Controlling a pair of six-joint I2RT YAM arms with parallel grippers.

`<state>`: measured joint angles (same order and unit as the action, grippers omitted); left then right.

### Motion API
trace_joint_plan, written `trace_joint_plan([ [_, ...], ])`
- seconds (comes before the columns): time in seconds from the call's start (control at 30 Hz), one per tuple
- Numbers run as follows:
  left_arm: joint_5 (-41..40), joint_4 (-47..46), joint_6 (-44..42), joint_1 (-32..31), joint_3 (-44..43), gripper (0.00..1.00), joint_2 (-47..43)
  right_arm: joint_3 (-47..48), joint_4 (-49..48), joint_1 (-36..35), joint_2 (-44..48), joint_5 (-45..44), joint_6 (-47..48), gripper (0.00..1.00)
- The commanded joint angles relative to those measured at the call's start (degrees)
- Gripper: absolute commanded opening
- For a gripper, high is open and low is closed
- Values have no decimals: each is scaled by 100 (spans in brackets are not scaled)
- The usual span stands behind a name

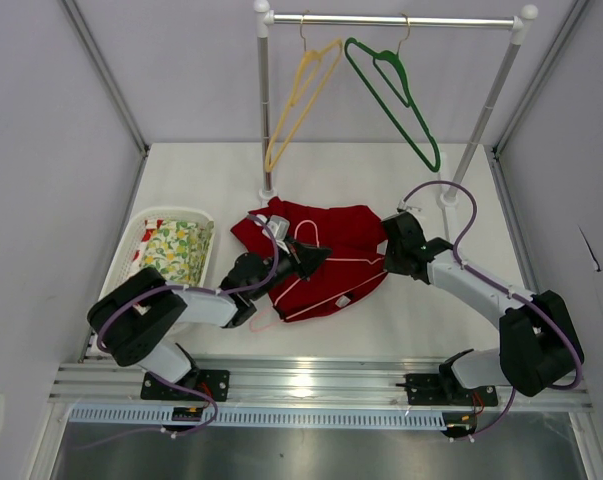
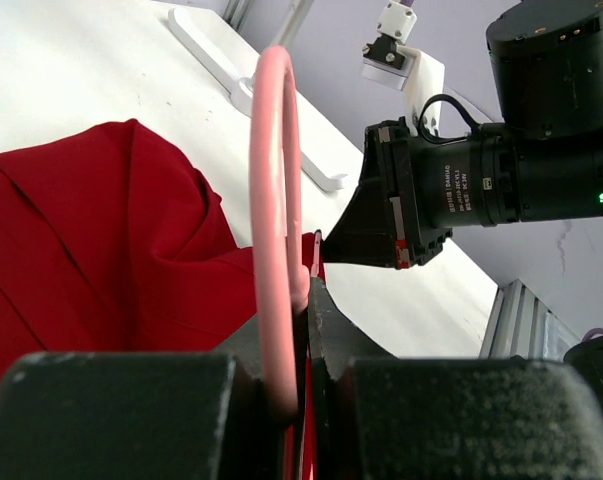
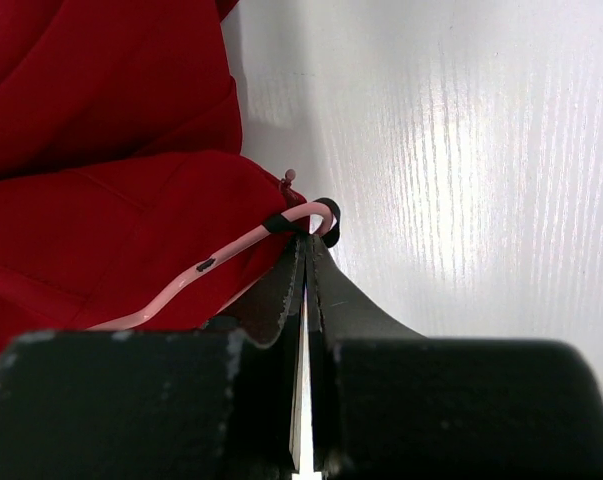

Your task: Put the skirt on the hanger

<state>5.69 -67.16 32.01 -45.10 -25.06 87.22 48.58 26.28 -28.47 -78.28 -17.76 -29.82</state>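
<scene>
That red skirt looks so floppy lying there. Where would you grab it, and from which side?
Probably its right edge, coming in low from the right. The skirt lies spread and limp, so the middle gives little to pinch; that edge ends on bare table, while the left gripper clamping the hanger crowds the left side.

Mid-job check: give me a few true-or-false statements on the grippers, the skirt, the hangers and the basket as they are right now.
1. The left gripper is clamped on the pink hanger. True.
2. A yellow hanger and a green hanger hang on the rail. True.
3. The skirt hangs from the rail. False: it lies on the table.
4. The right gripper is wide open. False: it is shut.
5. The basket holds nothing. False: a floral cloth lies in it.
</scene>
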Motion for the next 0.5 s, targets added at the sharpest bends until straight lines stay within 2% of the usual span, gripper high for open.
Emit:
trace_joint_plan([
  [0.0, -183, -746, 60, -16, -166, 0, 128, 38, 96, 34, 129, -114, 108, 0],
  [0.2, -174, -887, 130, -34, -175, 0, 234, 160, 114, 69, 67, -122, 135, 0],
  [0.47, -209, -878, 165, -60, -219, 0, 348, 319, 158, 184, 76, -35, 196, 7],
])
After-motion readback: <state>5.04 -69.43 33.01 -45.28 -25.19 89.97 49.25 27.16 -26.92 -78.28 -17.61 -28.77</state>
